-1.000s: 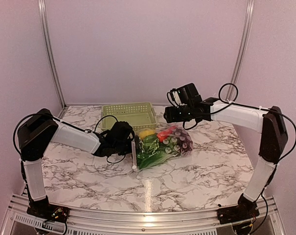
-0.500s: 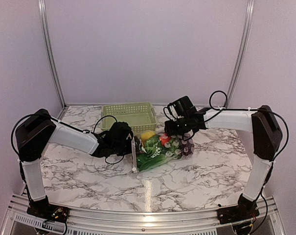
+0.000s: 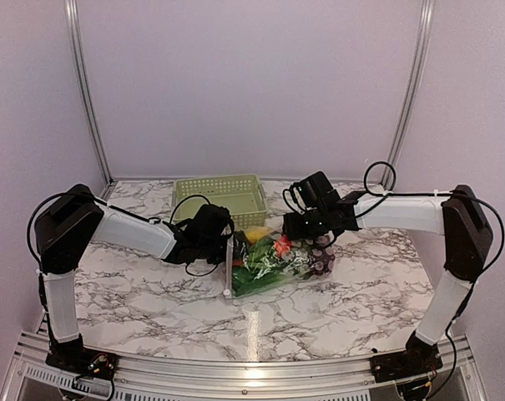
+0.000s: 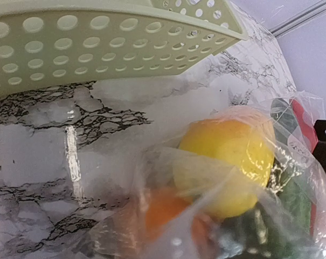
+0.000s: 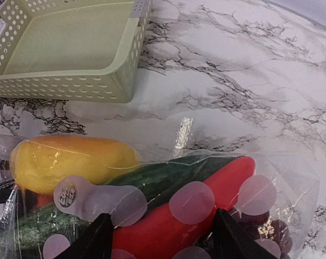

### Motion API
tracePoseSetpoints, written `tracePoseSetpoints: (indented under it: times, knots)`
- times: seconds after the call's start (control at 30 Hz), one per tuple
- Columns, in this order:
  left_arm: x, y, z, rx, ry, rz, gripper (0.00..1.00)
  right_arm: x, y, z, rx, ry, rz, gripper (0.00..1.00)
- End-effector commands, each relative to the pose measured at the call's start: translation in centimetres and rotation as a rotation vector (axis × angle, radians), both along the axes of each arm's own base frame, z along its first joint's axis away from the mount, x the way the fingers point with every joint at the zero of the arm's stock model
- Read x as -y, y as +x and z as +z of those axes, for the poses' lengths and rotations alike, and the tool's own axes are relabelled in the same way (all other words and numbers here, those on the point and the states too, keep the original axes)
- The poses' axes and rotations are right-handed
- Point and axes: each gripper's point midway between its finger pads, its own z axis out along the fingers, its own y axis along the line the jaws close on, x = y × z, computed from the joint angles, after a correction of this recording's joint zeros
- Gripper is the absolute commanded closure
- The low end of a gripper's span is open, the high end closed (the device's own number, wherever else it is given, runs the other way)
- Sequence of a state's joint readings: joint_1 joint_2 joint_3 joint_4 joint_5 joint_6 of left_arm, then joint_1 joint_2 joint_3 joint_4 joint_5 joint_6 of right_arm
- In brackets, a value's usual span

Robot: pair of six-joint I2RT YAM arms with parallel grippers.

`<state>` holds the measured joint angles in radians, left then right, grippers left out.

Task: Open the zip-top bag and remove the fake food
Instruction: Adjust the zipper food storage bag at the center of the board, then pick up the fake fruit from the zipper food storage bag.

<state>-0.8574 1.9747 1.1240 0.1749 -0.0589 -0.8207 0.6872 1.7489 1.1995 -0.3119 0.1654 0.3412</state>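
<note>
The zip-top bag (image 3: pixel 273 263) lies on the marble table in front of the basket, its zip strip (image 3: pixel 228 266) at the left end. It holds the fake food: a yellow piece (image 4: pixel 227 156), an orange piece (image 4: pixel 168 213), a red piece (image 5: pixel 206 216), a dark green piece (image 5: pixel 163 178) and purple grapes (image 3: pixel 321 261). My left gripper (image 3: pixel 221 244) is at the zip end; its fingers are hidden behind blurred plastic. My right gripper (image 5: pixel 165 243) is open, its black fingertips (image 5: pixel 101 237) straddling the red piece on top of the bag.
The pale green lattice basket (image 3: pixel 220 198) stands empty just behind the bag; its wall also shows in the left wrist view (image 4: pixel 98 43) and the right wrist view (image 5: pixel 71 81). Metal frame posts rise at the back corners.
My right gripper has come down from above the table onto the bag's right part. My left gripper has shifted slightly toward the basket, and the bag has bunched a little.
</note>
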Motion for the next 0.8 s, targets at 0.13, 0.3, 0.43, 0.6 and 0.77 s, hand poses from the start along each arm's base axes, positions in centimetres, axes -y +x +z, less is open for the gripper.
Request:
tracePoseSetpoints:
  times: [0.13, 0.3, 0.43, 0.6, 0.77]
  knots:
    - [0.0, -0.4, -3.0, -0.045, 0.126, 0.002, 0.26, 0.7, -1.4, -3.6, -0.124, -0.057, 0.007, 0.38]
    - [0.0, 0.2, -4.2, -0.042, 0.159, 0.016, 0.26, 0.9, -1.0, -3.6, -0.120, -0.053, 0.004, 0.37]
    - [0.1, 0.3, -4.9, -0.043, 0.178, 0.012, 0.33, 1.4, -0.4, -3.3, -0.111, -0.049, -0.010, 0.35]
    - [-0.9, 0.1, -4.7, -0.033, 0.199, 0.030, 0.48, 2.1, 0.6, -2.7, -0.100, -0.039, -0.027, 0.32]
    - [-1.8, -0.1, -1.9, 0.024, 0.168, 0.042, 0.59, 2.4, 1.2, -2.3, -0.089, -0.038, -0.032, 0.32]
